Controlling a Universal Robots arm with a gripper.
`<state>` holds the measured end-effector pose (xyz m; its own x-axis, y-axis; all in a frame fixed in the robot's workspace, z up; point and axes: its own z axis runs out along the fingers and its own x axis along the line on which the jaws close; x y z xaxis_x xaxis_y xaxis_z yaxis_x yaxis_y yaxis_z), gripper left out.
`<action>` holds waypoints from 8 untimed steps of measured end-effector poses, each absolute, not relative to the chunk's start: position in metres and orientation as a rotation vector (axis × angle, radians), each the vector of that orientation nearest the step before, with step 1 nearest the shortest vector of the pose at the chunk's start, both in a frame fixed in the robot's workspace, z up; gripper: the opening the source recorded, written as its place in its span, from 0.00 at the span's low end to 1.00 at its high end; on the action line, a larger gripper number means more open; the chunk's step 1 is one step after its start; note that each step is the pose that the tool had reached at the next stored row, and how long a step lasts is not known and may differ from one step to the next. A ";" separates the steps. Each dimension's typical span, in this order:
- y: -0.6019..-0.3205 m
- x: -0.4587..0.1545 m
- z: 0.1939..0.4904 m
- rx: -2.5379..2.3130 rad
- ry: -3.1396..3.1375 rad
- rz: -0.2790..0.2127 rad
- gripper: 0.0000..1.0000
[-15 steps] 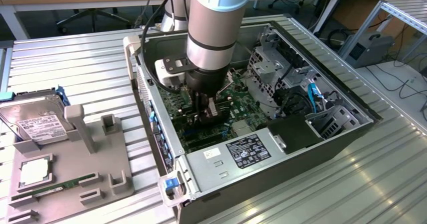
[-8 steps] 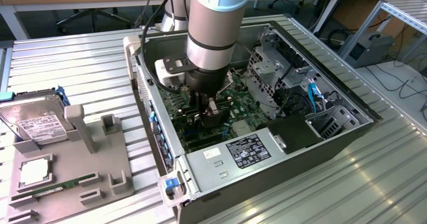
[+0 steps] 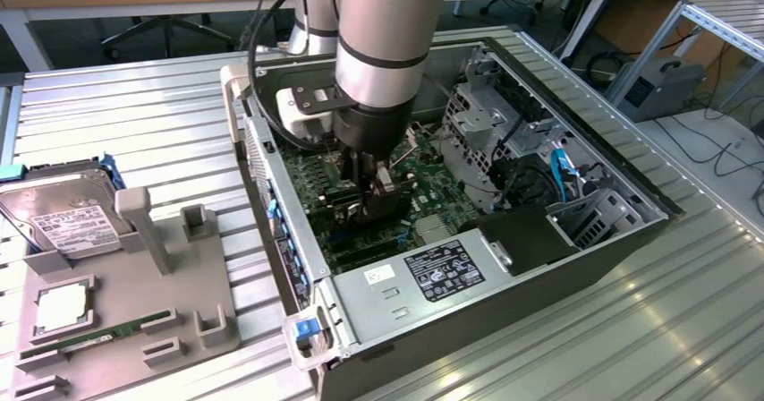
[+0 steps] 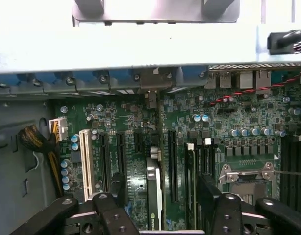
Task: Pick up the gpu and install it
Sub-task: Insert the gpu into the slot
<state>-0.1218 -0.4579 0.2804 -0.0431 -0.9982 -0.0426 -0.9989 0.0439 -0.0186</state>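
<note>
The gpu (image 4: 153, 196), a thin dark card (seen edge-on), stands upright in a motherboard (image 4: 229, 112) slot between the spread-open fingers of the end effector (image 4: 158, 210), which grips nothing.

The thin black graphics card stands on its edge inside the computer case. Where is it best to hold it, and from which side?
Grip the thin black gpu card by its upper long edge, coming straight down from above, one finger on each flat face. It stands upright on the green motherboard, so that edge seems the only free part. The long black slots beside it hinder a sideways approach.
</note>
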 end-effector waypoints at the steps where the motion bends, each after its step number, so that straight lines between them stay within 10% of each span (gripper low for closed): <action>1: -0.458 -0.122 0.285 -2.142 2.238 0.025 0.70; 8: -0.458 -0.122 0.291 -2.142 2.238 0.025 0.70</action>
<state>-0.1218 -0.4579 0.2908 -0.0430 -0.9982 -0.0425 -0.9989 0.0438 -0.0185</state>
